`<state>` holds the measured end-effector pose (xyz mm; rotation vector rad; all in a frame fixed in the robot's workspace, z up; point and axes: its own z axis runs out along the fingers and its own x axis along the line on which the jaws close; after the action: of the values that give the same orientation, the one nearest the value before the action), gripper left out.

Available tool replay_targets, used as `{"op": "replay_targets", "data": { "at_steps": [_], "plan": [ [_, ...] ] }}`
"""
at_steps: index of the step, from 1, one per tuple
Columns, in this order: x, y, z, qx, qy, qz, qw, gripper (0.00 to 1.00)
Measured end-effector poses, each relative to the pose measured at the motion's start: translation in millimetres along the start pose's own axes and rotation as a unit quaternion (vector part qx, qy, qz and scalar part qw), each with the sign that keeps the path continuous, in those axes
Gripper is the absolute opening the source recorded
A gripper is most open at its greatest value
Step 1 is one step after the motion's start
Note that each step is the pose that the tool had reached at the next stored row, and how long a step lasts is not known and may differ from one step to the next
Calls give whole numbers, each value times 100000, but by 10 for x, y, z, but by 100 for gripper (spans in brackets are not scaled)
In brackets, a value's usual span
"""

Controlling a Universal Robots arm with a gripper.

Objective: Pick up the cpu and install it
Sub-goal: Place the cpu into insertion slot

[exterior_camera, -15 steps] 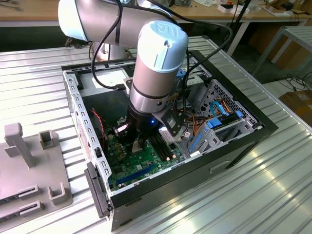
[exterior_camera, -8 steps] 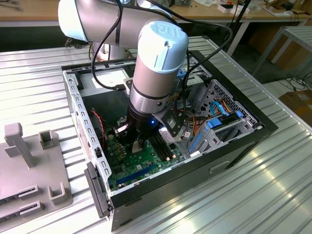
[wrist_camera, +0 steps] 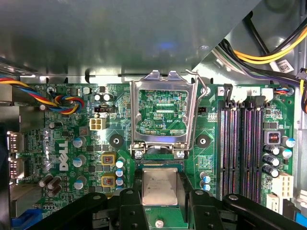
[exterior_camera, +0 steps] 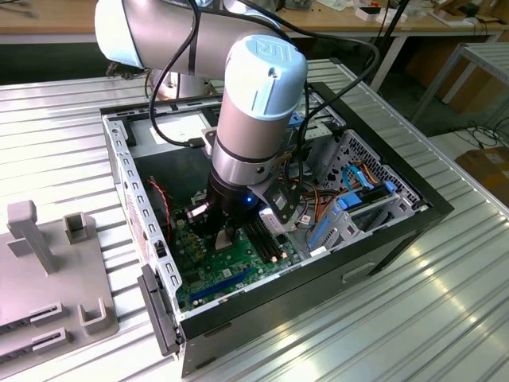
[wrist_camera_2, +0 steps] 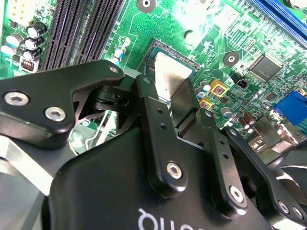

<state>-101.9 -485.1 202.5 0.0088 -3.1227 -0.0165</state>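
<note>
Gripper [wrist_camera: 160,194] is seen closed on the cpu [wrist_camera: 159,186], the silver square being pinched from two opposite sides between the black fingers [wrist_camera: 130,201]. The cpu is held flat directly over the open socket [wrist_camera_2: 154,48] of the green board [wrist_camera: 211,158]; whether it is already seated cannot be told. Just beside it, the metal load frame [wrist_camera: 163,81] is shown folded back, its lever [wrist_camera: 201,88] raised. Black memory slots [wrist_camera: 240,143] are set along one side of the socket, and a twisted bundle of coloured wires [wrist_camera: 64,101] is plugged in on the other. In the exterior view the arm [exterior_camera: 258,103] is lowered into an open computer case [exterior_camera: 390,239], which is laid on its side mid-bench [exterior_camera: 445,318]. A grey fixture [exterior_camera: 48,270] is placed near the bench edge at the exterior view's left.
</note>
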Motion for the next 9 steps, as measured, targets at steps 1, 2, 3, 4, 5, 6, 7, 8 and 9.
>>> {"op": "replay_targets", "data": {
  "at_steps": [1,2,3,4,5,6,7,8,9],
  "plan": [
    [0,0,0,0,3,1,100000,39],
    [0,0,0,-1,1,0,100000,39],
    [0,0,0,-2,-1,0,100000,39],
    [0,0,0,-2,1,3,100000,39],
    [0,0,0,-1,2,3,100000,39],
    [0,0,0,-4,0,1,100000,39],
    [0,0,0,-4,1,0,100000,39],
    [0,0,0,-6,1,3,100000,39],
    [0,0,0,-7,1,2,100000,39]
  ]
}}
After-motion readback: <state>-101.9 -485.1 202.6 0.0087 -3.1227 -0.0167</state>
